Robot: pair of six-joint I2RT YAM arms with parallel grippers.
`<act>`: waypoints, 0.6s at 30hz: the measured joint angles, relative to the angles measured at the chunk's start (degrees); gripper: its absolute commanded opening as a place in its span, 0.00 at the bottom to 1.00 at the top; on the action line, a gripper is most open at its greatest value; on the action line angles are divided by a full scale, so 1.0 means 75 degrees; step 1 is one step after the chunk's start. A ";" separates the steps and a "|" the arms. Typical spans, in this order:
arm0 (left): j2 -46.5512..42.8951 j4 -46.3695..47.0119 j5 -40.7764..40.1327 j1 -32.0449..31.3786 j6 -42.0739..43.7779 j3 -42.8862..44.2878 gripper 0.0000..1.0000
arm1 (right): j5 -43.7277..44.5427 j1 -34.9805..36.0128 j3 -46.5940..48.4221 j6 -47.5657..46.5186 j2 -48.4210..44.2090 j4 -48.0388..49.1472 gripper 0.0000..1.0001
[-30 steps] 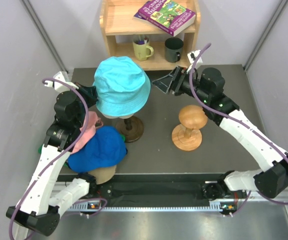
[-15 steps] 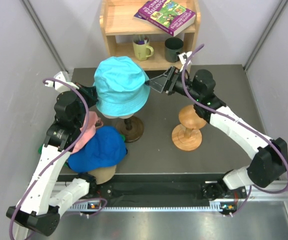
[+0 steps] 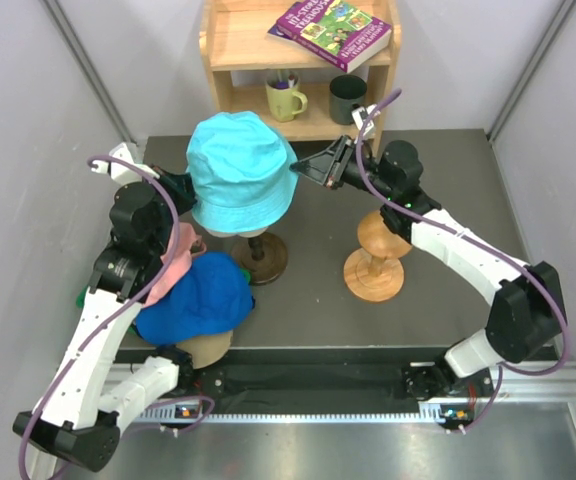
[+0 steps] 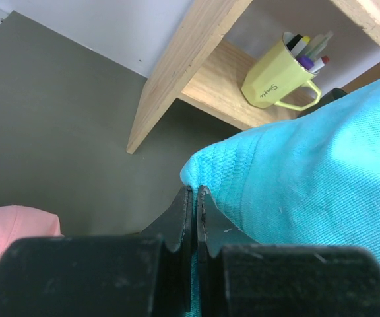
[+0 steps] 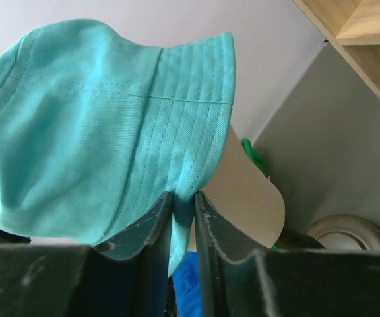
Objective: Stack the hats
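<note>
A cyan bucket hat (image 3: 240, 172) sits on a cream mannequin head (image 5: 249, 191) whose post ends in a round dark base (image 3: 260, 258). My left gripper (image 3: 182, 188) is shut on the hat's left brim; in the left wrist view its fingertips (image 4: 194, 191) pinch a thin fold of the cyan fabric (image 4: 309, 172). At the hat's right side, my right gripper (image 3: 304, 171) is shut on the brim (image 5: 185, 196). A royal blue cap (image 3: 196, 300) lies at the front left, over a tan cap (image 3: 206, 348). A pink cap (image 3: 175, 258) lies beside it.
A round-topped wooden stand (image 3: 380, 250) stands right of the mannequin, under my right forearm. Behind the hat is a wooden shelf (image 3: 226, 55) with a book (image 3: 333, 30), a yellow-green mug (image 3: 286, 98) of pens and a dark mug (image 3: 348, 98). Grey walls close both sides.
My right gripper moved left to the cyan hat's right brim and closed on it. The left arm kept still, shut on the left brim.
</note>
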 measured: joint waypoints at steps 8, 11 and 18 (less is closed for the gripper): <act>0.0239 -0.0003 -0.0239 -0.0003 -0.0035 0.0117 0.00 | 0.0204 -0.0012 -0.0006 0.0245 0.0128 -0.0280 0.00; 0.0236 -0.0067 -0.0408 -0.0017 -0.0143 0.0125 0.00 | 0.0300 -0.0003 0.0020 0.0312 0.0169 -0.0612 0.00; 0.0119 -0.0283 -0.0609 -0.0052 -0.0507 0.0125 0.00 | 0.0391 0.0041 0.0029 0.0411 0.0169 -0.1055 0.00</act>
